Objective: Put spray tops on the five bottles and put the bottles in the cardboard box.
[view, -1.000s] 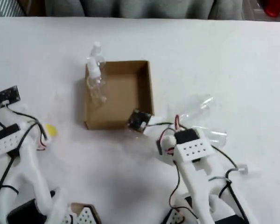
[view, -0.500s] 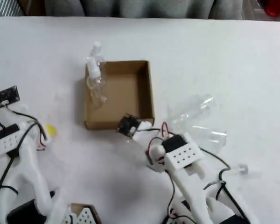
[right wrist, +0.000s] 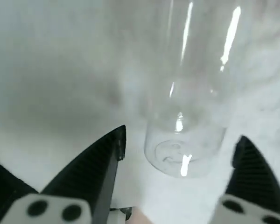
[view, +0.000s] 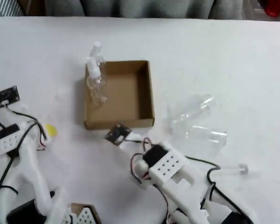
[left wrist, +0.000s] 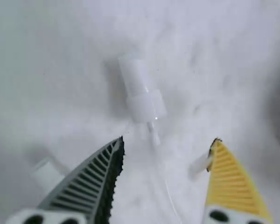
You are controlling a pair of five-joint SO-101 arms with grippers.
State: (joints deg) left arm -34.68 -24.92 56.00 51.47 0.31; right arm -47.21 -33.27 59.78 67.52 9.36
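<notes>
Bottle point(right wrist: 186, 84) — clear, glinting, round base showing — sits before the right gripper's point(right wrist: 181, 133) wide-open, empty fingers point(right wrist: 98, 172).

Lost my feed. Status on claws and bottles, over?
Left claw open above a lying spray top. Right claw open at a clear bottle, base end. Cardboard box close by, loose bottles lying beside it.

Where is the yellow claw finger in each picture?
High view: yellow finger on the left arm, left of the cardboard box.
Left wrist view: yellow finger facing the grey finger, spray top beyond.
Right wrist view: black fingers flank a clear bottle.
Shared landmark: white table.
</notes>
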